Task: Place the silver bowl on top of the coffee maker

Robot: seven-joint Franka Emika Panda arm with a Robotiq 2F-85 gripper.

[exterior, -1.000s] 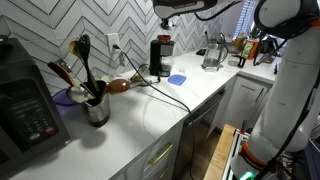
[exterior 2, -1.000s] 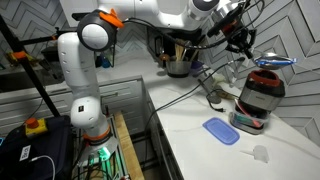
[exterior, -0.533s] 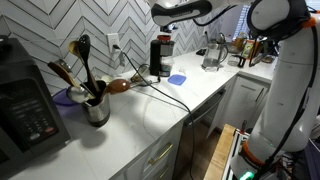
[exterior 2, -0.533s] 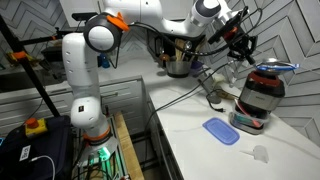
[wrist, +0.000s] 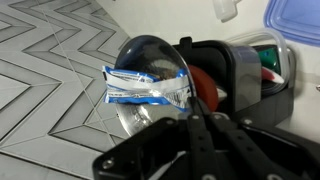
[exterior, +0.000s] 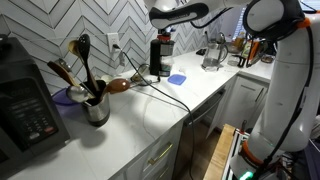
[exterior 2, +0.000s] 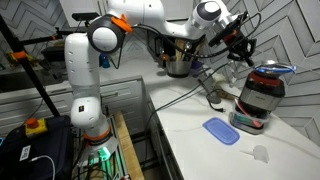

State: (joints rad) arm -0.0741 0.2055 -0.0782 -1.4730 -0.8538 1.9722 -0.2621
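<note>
The silver bowl [wrist: 137,62] shows large in the wrist view with a blue-and-white packet [wrist: 146,89] lying in it. My gripper [wrist: 195,116] is shut on the bowl's rim. The black coffee maker [wrist: 246,82] is right beside the bowl, with a red part inside it. In the second exterior view the bowl [exterior 2: 272,68] [exterior: 163,39] sits at the top of the coffee maker [exterior 2: 262,100] [exterior: 158,60], with my gripper [exterior 2: 248,50] at its edge. I cannot tell whether the bowl rests on the machine.
A steel utensil canister [exterior: 97,108] and a big black keypad appliance [exterior: 25,108] stand on the white counter. A flat light-blue item [exterior 2: 221,131] [exterior: 177,77] lies by the coffee maker. A black cord [exterior: 165,93] crosses the counter. A glass pitcher [exterior: 211,55] stands further along.
My arm has shifted slightly, and the bowl has come down a little onto the coffee maker's top. The gripper stays shut on the rim.
</note>
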